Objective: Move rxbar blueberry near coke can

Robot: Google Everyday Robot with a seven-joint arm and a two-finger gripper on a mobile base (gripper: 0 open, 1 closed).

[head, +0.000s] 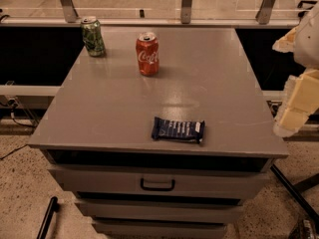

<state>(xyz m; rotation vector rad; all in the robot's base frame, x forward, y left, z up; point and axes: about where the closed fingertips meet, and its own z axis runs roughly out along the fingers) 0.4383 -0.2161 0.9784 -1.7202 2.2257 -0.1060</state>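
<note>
The rxbar blueberry (178, 130) is a flat navy-blue wrapper with a light patch at its right end. It lies near the front edge of the grey cabinet top (109, 98). The coke can (147, 54) is red with white script and stands upright toward the back, left of centre, well apart from the bar. My gripper (298, 101) is pale yellow and hangs at the right edge of the view, beyond the cabinet's right side, to the right of the bar and touching nothing.
A green can (93, 36) stands upright at the back left corner. The cabinet has drawers with a black handle (157, 184) in front. A railing and window posts run behind it. Black legs (294, 193) stand on the floor at right.
</note>
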